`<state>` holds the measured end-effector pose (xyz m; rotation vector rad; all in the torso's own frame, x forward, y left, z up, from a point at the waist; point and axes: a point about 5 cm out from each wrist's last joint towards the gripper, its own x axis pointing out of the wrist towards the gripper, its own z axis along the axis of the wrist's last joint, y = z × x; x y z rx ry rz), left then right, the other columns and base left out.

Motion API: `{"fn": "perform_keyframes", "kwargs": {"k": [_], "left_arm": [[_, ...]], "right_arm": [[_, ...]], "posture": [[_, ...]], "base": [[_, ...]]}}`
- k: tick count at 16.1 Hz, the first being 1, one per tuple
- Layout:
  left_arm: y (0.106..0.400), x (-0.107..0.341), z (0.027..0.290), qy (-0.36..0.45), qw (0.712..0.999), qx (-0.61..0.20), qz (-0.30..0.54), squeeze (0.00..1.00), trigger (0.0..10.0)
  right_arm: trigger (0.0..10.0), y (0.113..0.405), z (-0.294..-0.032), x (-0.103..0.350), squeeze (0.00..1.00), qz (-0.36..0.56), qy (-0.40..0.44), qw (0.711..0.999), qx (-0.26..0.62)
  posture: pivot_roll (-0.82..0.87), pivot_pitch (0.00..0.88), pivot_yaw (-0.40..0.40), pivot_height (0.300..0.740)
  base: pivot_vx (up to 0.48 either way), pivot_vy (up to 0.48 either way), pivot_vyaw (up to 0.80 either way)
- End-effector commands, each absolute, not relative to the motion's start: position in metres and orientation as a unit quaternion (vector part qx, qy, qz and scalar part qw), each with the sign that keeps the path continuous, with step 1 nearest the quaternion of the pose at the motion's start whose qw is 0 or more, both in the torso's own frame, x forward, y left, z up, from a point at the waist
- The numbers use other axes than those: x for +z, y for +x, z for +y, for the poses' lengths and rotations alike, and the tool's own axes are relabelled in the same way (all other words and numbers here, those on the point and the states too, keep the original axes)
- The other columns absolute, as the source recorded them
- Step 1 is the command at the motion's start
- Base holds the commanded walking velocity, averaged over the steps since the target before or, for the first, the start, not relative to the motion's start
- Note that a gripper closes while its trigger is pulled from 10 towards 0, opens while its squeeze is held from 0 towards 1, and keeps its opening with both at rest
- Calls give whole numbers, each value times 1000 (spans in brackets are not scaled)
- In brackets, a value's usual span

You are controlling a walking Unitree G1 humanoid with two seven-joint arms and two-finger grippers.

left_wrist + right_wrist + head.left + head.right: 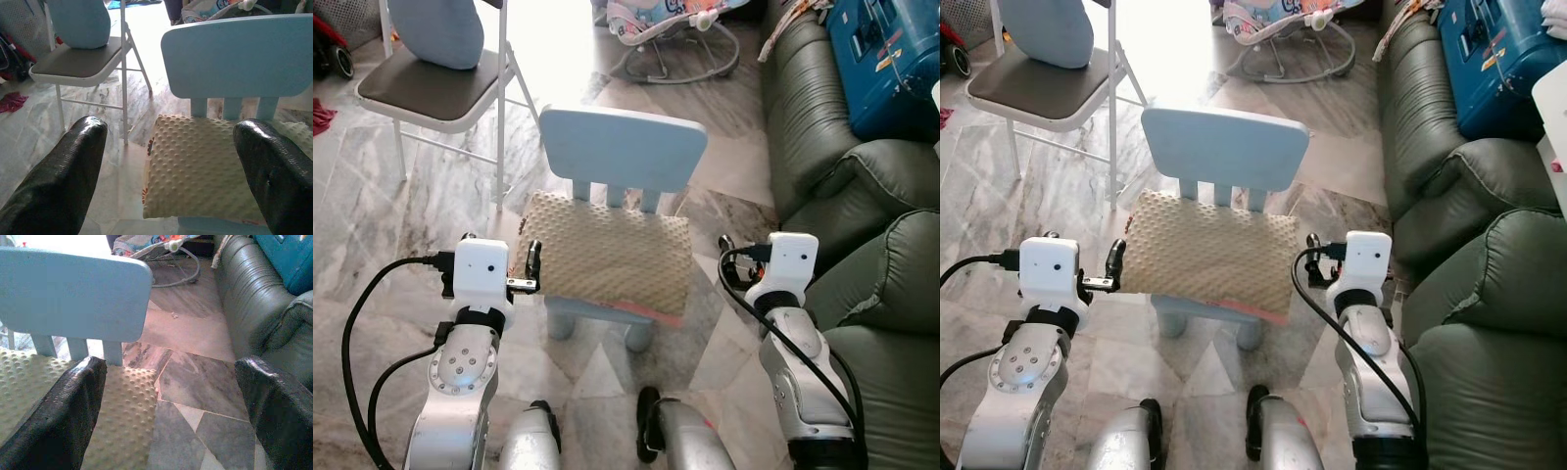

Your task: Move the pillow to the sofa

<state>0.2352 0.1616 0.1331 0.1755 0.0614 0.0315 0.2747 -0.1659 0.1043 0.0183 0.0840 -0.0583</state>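
A cream, bumpy pillow (607, 257) lies flat on the seat of a small light-blue child's chair (622, 147) straight in front of me. My left gripper (504, 250) is at the pillow's left edge, open, one black finger (534, 260) close beside the cushion. At the pillow's right edge my right gripper (759, 250) is also open, holding nothing. In the left wrist view the pillow (205, 171) sits between the two spread fingers (63, 171). The right wrist view catches the pillow's corner (122, 416) by one finger (58, 416). The dark green leather sofa (862, 186) runs along my right.
A blue case (891, 59) lies on the sofa's far end. A folding chair (435, 88) with a pale blue cushion (435, 29) stands at the back left, a baby bouncer (671, 29) behind the small chair. Marble floor (401, 225) surrounds the chair.
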Motion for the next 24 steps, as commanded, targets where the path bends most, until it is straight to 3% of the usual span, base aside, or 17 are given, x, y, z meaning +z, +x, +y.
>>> {"fn": "perform_keyframes", "kwargs": {"k": [1,15,24], "left_arm": [[235,130,162,84,995,19,42,0,10000],[263,134,147,89,996,-10,21,0,10000],[258,124,151,91,995,-26,35,0,10000]], "right_arm": [[10000,273,-171,101,0,50,8,998,-37],[10000,292,-166,111,0,21,7,999,-46],[10000,289,-168,101,0,34,12,998,-53]], "posture": [[62,225,-56,740],[63,159,-58,740],[60,162,-52,740]], "base": [[0,0,0],[0,0,0],[0,0,-92]]}}
